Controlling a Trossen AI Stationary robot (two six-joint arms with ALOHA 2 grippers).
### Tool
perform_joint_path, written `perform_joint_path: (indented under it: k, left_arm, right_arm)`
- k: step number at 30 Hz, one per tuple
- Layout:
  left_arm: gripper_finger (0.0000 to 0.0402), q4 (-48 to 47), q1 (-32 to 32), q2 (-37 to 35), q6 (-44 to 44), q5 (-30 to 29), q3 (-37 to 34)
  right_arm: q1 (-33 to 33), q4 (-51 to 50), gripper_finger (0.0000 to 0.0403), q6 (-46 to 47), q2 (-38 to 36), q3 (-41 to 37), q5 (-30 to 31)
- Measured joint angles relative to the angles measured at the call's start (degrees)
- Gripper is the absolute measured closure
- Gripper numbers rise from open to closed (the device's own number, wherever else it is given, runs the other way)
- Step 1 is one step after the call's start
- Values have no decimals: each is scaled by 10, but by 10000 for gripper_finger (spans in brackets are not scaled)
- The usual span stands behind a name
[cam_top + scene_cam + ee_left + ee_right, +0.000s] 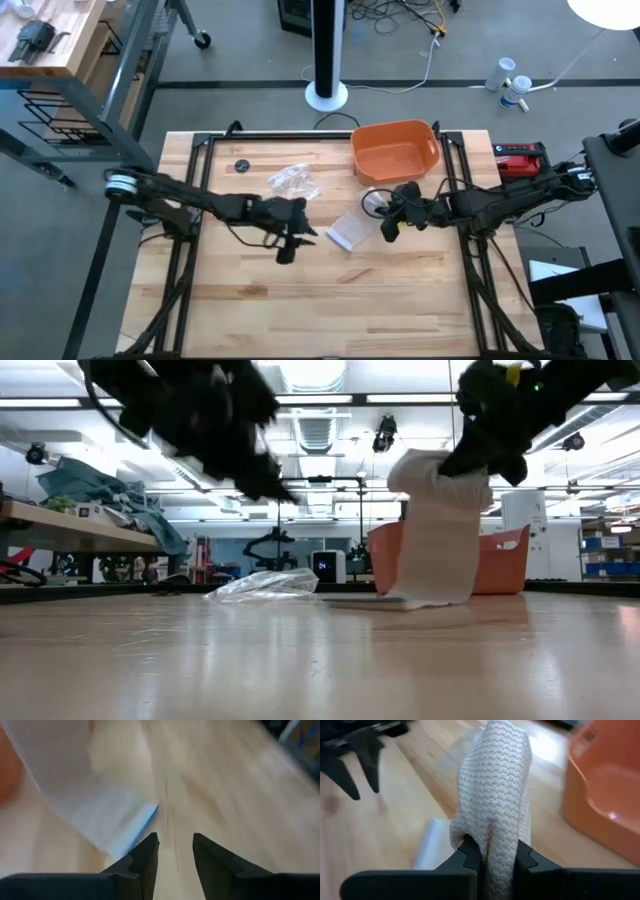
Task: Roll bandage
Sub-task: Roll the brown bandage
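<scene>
A: Right gripper (492, 855) at the bottom centre of its wrist view, fingers clenched on the bandage (492, 795), roll end up.

B: Low view agrees: strip hangs centre-right, its tail touching the table (300, 660).

A: Left gripper (172, 852), bottom centre of its own view: fingers parted, grasping nothing, tail end just beyond.

B: Judged step: rolling in hand. Next calls for pinning the tail. Farther back, plastic wrapper (293, 181) and orange tub (395, 152), upper centre of the high view.
</scene>
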Motion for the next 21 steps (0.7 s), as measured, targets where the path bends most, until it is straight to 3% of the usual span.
perform_joint_path:
  k: [4,10,15,21]
  left_arm:
    - [287,110,0,-58,0,-42,-31]
    - [286,242,6,-87,-74,-187,-55]
    - [263,240,11,-59,-56,-192,-39]
    - [216,253,13,14,28,-191,44]
  right_arm:
    - [0,0,368,-37,0,19,-11]
    - [1,-4,368,-84,-1,50,-16]
    - [2,2,368,-116,0,70,-17]
    - [2,5,368,-128,15,81,-16]
